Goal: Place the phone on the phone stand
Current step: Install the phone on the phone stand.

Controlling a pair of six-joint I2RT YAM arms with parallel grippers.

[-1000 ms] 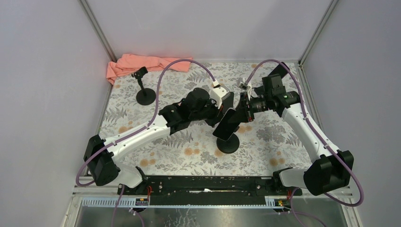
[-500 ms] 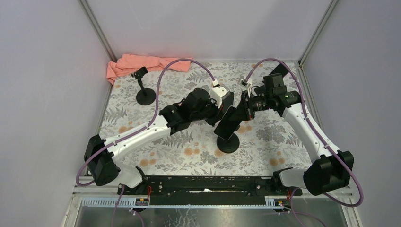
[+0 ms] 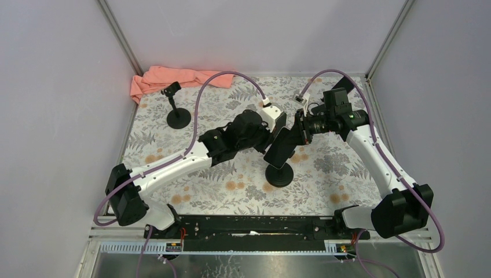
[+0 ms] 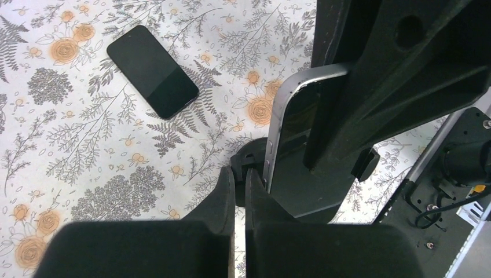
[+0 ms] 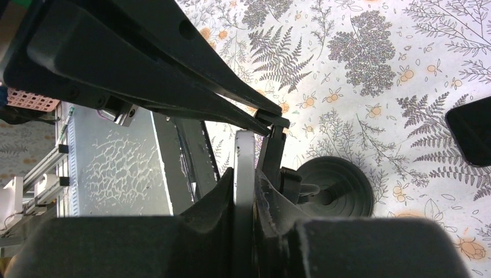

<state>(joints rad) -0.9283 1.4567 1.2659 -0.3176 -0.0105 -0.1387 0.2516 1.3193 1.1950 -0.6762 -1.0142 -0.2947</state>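
Starting at the left of the desk (image 3: pixel 231 186): a pink cloth (image 3: pixel 173 77) lies bunched in the far corner at about 10 o'clock. Just this side of it a small spare stand (image 3: pixel 178 116) is upright on its round base.

Now my left arm, which reaches in across the middle towards 1 o'clock. My left claw (image 4: pixel 238 174) is pinched shut, with only a sliver of light between the two fingers. Its tips sit right beside the head of the phone stand (image 3: pixel 279 175), and I can't tell whether they touch it.

Centre of the desk, and here's the action! The phone (image 3: pixel 281 148) is up in the air, tilted, its top leaning away towards 1 o'clock. Its lower end is right over the stand's round black base. From my left wrist I see its silver edge and dark glass rising beside the stand's head. It's close against that head, but whether it's seated there I can't tell.

My right arm comes in from 3 o'clock. My right claw (image 5: pixel 244 174) is clamped on the phone, one finger on each face. From that wrist the phone shows edge-on between them.

At about 1 o'clock a second phone (image 4: pixel 152 70) lies flat on the floral cover, well apart from all this.
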